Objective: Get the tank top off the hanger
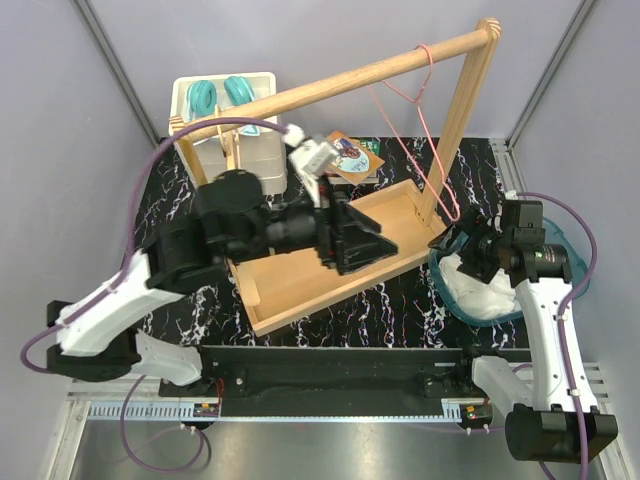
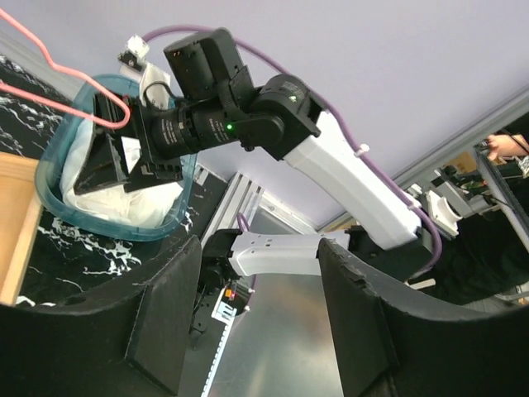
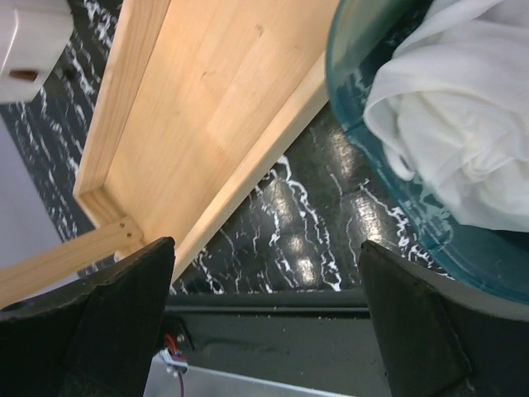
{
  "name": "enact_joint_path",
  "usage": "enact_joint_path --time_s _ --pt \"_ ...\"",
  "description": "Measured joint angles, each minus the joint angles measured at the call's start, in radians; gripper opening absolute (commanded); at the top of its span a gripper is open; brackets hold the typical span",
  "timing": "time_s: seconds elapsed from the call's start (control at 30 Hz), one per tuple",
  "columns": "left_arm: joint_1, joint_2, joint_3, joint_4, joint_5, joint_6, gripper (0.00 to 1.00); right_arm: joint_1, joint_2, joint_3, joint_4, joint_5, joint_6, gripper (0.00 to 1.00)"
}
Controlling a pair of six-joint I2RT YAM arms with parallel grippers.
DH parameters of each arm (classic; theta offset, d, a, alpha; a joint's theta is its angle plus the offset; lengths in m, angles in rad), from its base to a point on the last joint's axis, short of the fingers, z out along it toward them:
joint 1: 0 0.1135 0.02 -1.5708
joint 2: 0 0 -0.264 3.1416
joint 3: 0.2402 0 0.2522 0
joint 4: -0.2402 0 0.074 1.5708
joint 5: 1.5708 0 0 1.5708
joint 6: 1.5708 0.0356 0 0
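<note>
Dark fingers (image 3: 124,314) of the right gripper (image 3: 264,248) fill the bottom corners of the right wrist view. The 2 of them are spread as wide as they go, with nothing between them. Past them lies the tank top (image 3: 463,124), a crumpled white heap inside the teal basin (image 3: 347,99), with a fold drooping toward the basin's rim.

From above, that basin sits on the black marbled desk (image 1: 395,300) at the right, just beside the corner of the wooden tray (image 1: 300,285) that forms the foot of the rack. The right gripper hovers by the basin's left rim, beside the cloth. This looks like a drop spot chosen because it lies right under the hanger's end of the rack, so the garment has only a short way to go down.

The pink wire hanger (image 1: 412,97) hangs by its hook from the sloping wooden rail (image 1: 340,85), close to the right post. It is bare, with no cloth on either shoulder.

The left gripper (image 2: 258,248) is held over the middle of the tray and faces across toward the right arm. It is partly open and holds nothing. It touches neither hanger nor garment, so it reads as parked clear of the other arm's work.

With the tank top in the basin and apart from the hanger, I judge the task essentially done. Any remaining move would be the right arm lifting away without snagging the cloth or the wire's lower loop, which hangs just beside it.
</note>
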Motion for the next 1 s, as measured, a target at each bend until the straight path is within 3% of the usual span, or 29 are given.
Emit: enact_joint_path --time_s 0.33,0.5,0.7,1.0 --pt "-0.003 -0.468 -0.247 -0.007 -0.17 0.033 0.64 0.017 0.008 0.0 -0.014 -0.109 -0.053 1.0" --pt "-0.003 -0.581 -0.314 -0.015 -0.238 0.033 0.64 0.018 0.022 0.0 -0.014 -0.134 -0.054 1.0" --pt "-0.003 -0.501 -0.299 -0.041 -0.216 0.036 0.64 0.018 0.024 -0.012 -0.013 -0.14 -0.053 1.0" --pt "-0.069 -0.171 -0.271 0.105 -0.054 0.006 0.64 0.018 0.024 -0.048 -0.013 -0.161 -0.051 1.0"
